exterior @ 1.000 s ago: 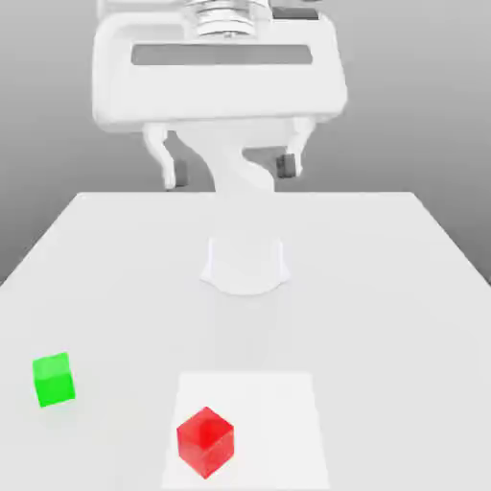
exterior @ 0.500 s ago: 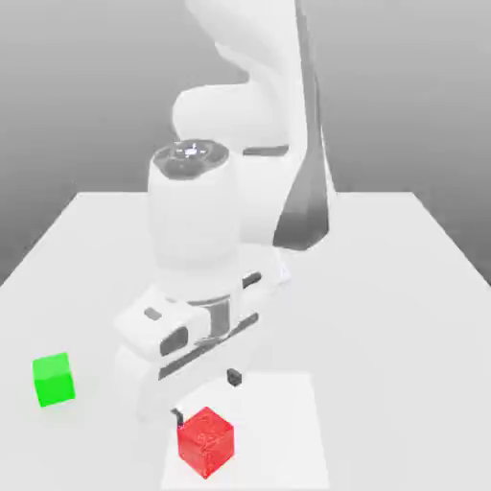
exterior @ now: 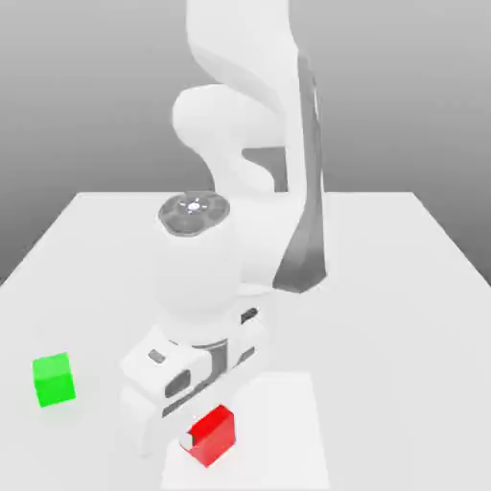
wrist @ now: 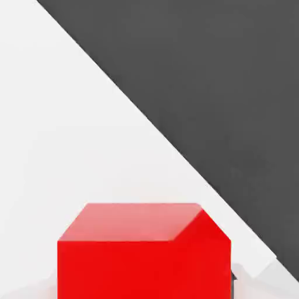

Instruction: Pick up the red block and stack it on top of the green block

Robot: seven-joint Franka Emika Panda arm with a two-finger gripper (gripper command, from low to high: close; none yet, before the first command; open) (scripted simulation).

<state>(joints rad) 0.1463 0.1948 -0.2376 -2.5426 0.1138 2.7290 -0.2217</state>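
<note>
Gripper (exterior: 206,430) at the red block (exterior: 213,437) — green block (exterior: 54,380) well apart

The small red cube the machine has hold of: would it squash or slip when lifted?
The glossy red cube probably won't squash, as its edges look crisp and straight. Its shine hints at slight slipperiness, though flat sides should suit the claw. Set down, it seems unlikely to roll.

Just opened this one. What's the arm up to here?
The robot arm's gripper is down at the red block, with its fingers shut on it. The green block sits apart on the table, toward the exterior view's left, with nothing stacked on it yet.
</note>
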